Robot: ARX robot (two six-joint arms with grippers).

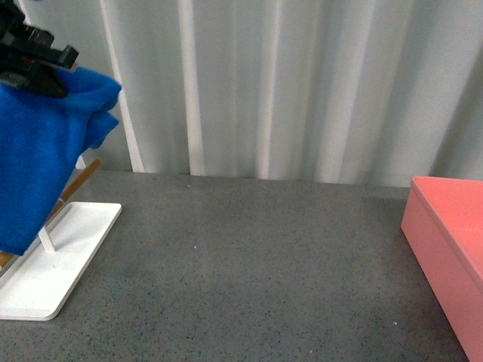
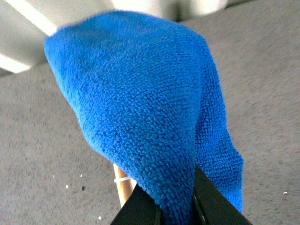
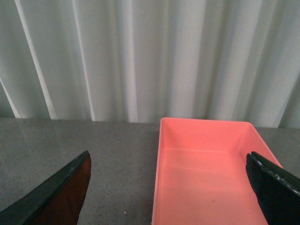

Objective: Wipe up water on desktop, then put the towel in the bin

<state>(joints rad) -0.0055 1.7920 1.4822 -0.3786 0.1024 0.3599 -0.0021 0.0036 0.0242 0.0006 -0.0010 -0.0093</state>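
My left gripper (image 1: pixel 34 64) is high at the far left of the front view, shut on the blue towel (image 1: pixel 41 162), which hangs down from it over the white tray. In the left wrist view the towel (image 2: pixel 140 108) fills the middle of the frame, pinched between my black fingers (image 2: pixel 213 201). The dark grey speckled desktop (image 1: pixel 249 256) spreads across the front view. The salmon-pink bin (image 1: pixel 449 253) stands at the right edge. In the right wrist view the bin (image 3: pixel 206 178) is empty, and my right gripper (image 3: pixel 171 192) is open above its near left wall.
A flat white tray (image 1: pixel 53 275) with wooden rods (image 1: pixel 79 181) lies on the left of the desktop under the hanging towel. One rod (image 2: pixel 123 187) shows in the left wrist view. A white pleated curtain (image 1: pixel 287 83) closes off the far edge.
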